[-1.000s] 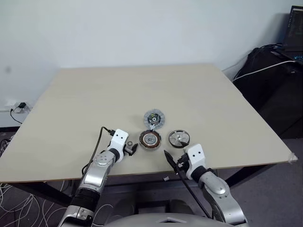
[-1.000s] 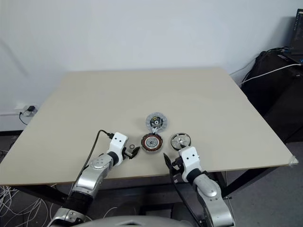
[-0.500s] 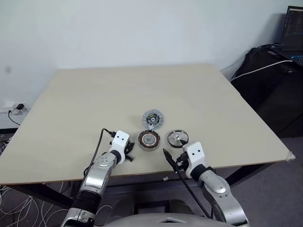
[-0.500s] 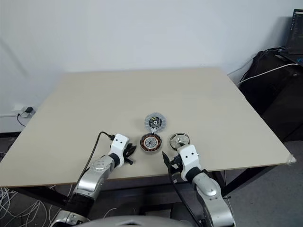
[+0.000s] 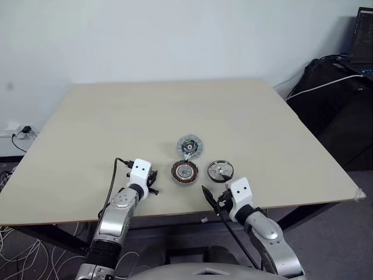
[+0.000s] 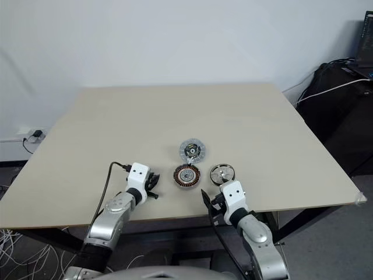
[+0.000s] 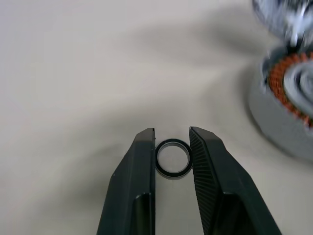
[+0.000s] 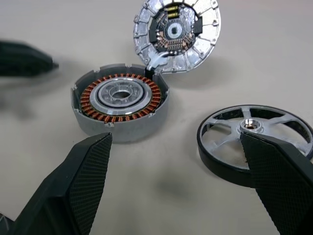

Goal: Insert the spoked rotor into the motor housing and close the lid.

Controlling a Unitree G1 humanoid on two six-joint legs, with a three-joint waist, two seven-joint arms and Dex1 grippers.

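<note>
The motor housing [image 5: 184, 172], a grey cup with copper windings around a silver hub, sits near the table's front. Its lid [image 5: 190, 146] lies just behind it with the black circuit face up, joined by a short wire [image 8: 155, 61]. The spoked rotor [image 5: 220, 170], a black ring with silver spokes, lies to the right of the housing. My left gripper [image 7: 172, 132] is left of the housing, shut on a small black washer [image 7: 172, 158]. My right gripper [image 8: 173, 142] stands open in front of the housing and rotor, touching neither.
The beige table [image 5: 116, 116] has its front edge just under both wrists. A dark bag and equipment [image 5: 335, 99] stand beyond the right edge. A cable [image 5: 113, 175] runs from the left wrist over the table's front.
My left gripper has shut on the washer and drawn back to the left, away from the housing. The right arm has not moved.
</note>
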